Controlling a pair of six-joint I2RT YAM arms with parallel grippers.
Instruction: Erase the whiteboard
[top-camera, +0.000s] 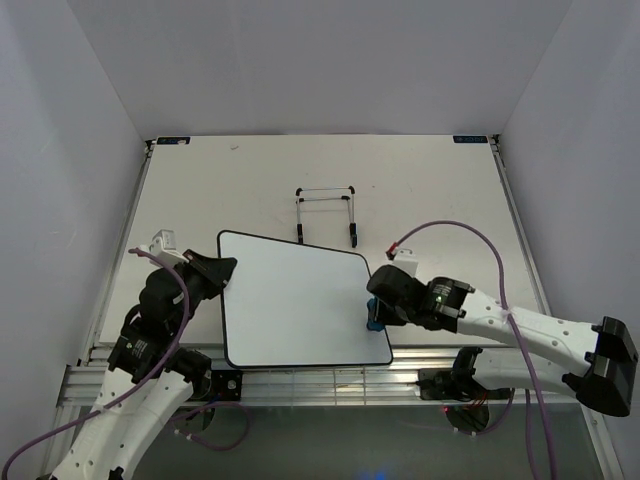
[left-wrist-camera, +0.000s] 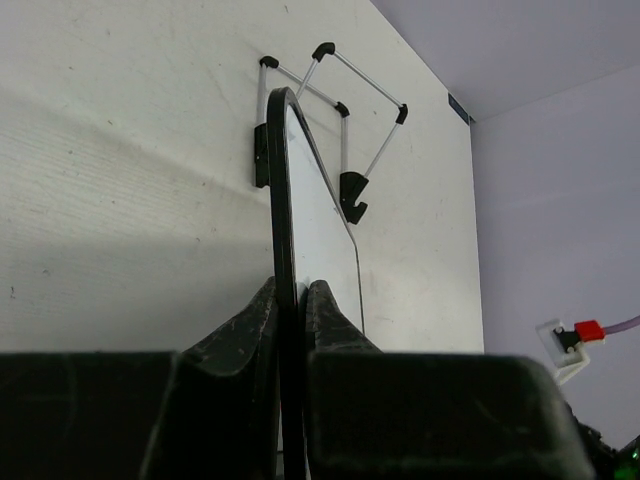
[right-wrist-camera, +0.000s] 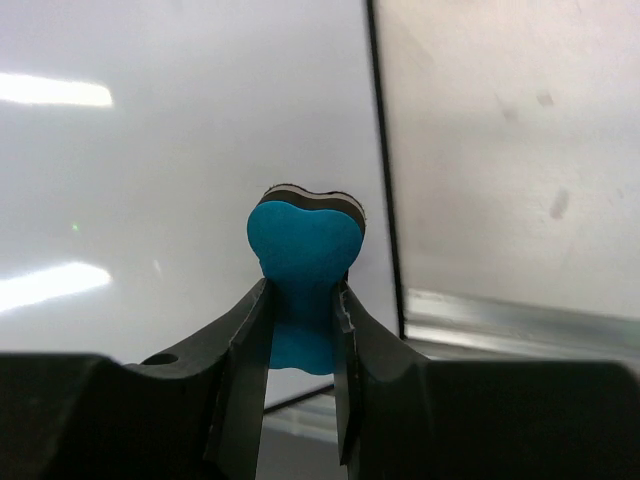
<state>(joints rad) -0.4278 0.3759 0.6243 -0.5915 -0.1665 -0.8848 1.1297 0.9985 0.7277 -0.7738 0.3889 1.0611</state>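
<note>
The whiteboard (top-camera: 300, 305) is held tilted up off the table, glossy white with a thin black rim, no writing visible. My left gripper (top-camera: 222, 270) is shut on its upper left edge; in the left wrist view the rim (left-wrist-camera: 280, 200) runs edge-on between the fingers (left-wrist-camera: 250, 320). My right gripper (top-camera: 375, 318) is shut on the small blue bone-shaped eraser (right-wrist-camera: 302, 262) and holds it on the board's right edge, near the lower right corner. The eraser also shows as a blue spot in the top view (top-camera: 373, 325).
A silver wire stand (top-camera: 326, 212) sits on the table just beyond the board's far edge; it also shows in the left wrist view (left-wrist-camera: 340, 130). The table's metal front rail (top-camera: 300, 385) runs close below the board. White walls enclose the table on three sides.
</note>
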